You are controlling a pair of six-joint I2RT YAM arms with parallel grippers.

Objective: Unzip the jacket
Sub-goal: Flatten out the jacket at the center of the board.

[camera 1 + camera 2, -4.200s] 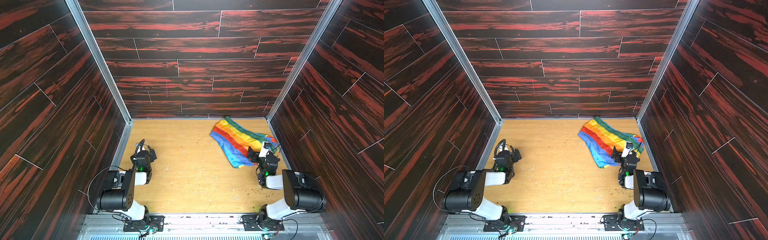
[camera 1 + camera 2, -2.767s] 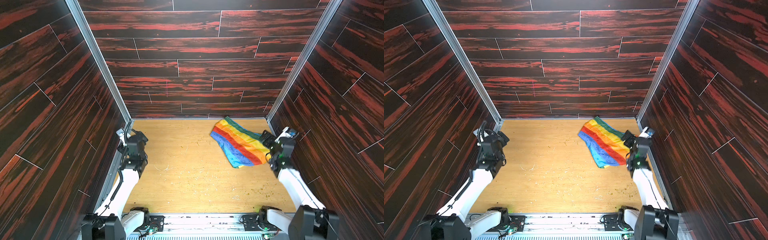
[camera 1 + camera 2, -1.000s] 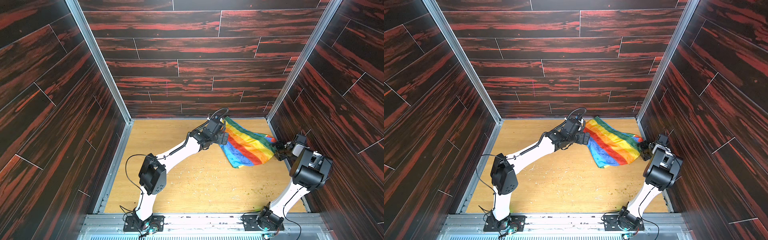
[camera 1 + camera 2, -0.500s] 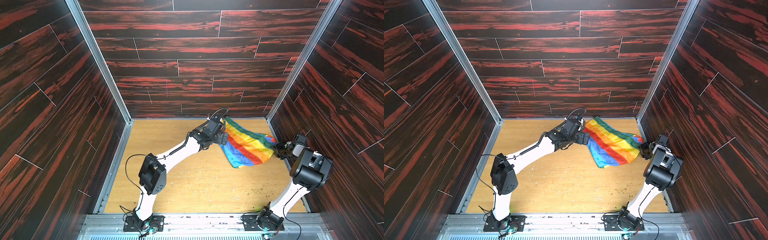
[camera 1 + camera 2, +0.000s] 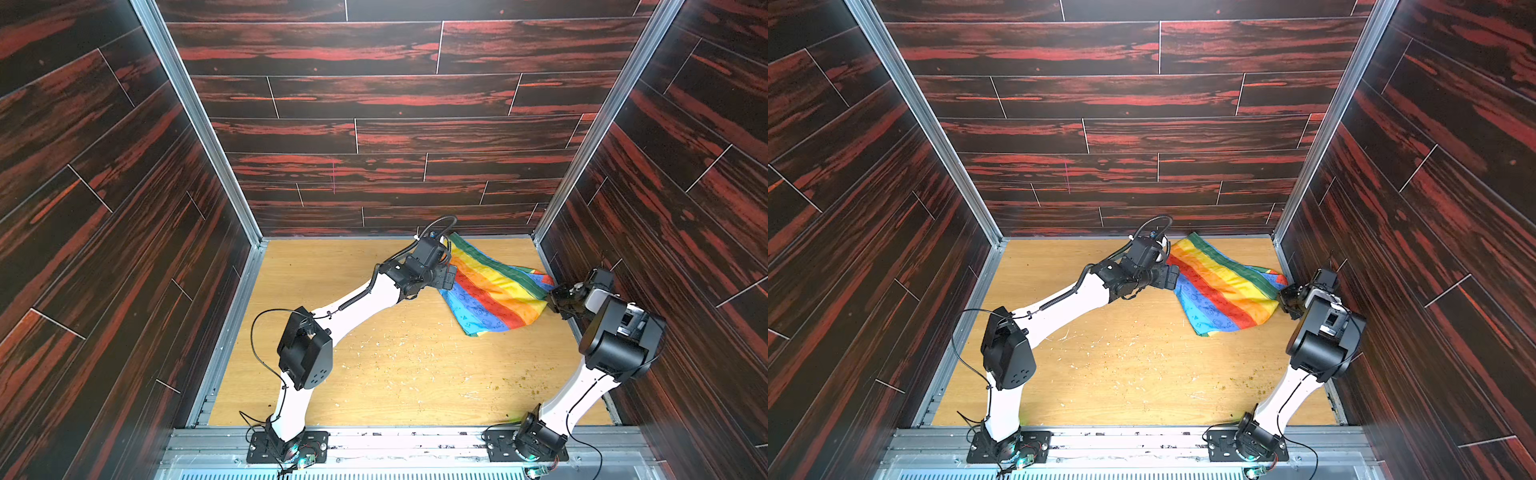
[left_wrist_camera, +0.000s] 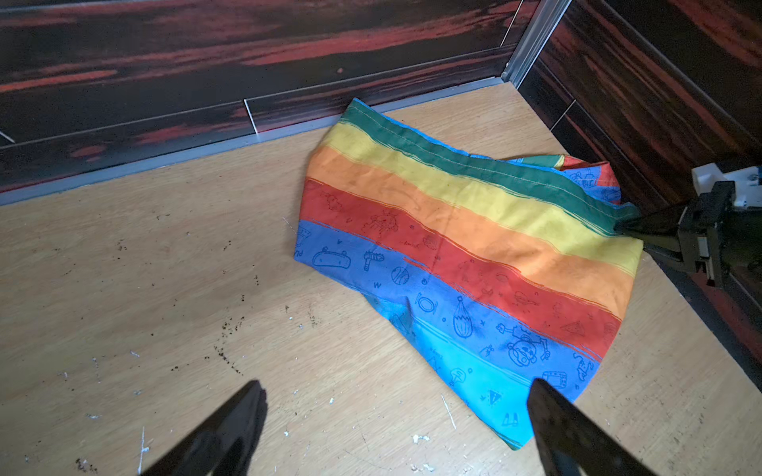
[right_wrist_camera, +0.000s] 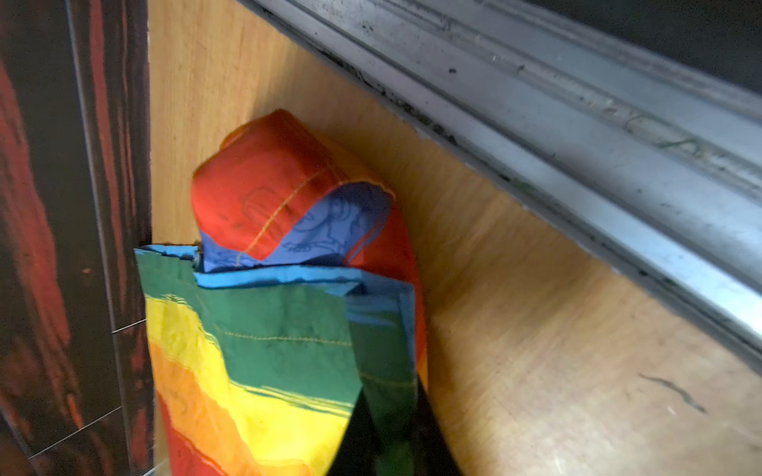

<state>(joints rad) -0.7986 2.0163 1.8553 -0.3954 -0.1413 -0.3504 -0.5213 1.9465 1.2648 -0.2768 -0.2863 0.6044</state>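
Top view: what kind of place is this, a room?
Likely a robot test booth: left arm and right arm bolted to a metal rail, dark plank walls around a wooden tabletop.

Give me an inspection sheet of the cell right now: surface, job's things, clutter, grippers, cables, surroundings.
Surface: light wooden tabletop, scratched.
Job's things: rainbow-striped thin jacket crumpled in the far right corner; zipper not visible.
Clutter: small dark and white specks on the wood.
Grippers: left gripper open, near the jacket's blue end; right gripper shut on its green hem.
Cables: black cable loops off the left arm's elbow.
Surroundings: dark red-streaked wood-pattern walls, aluminium corner posts.
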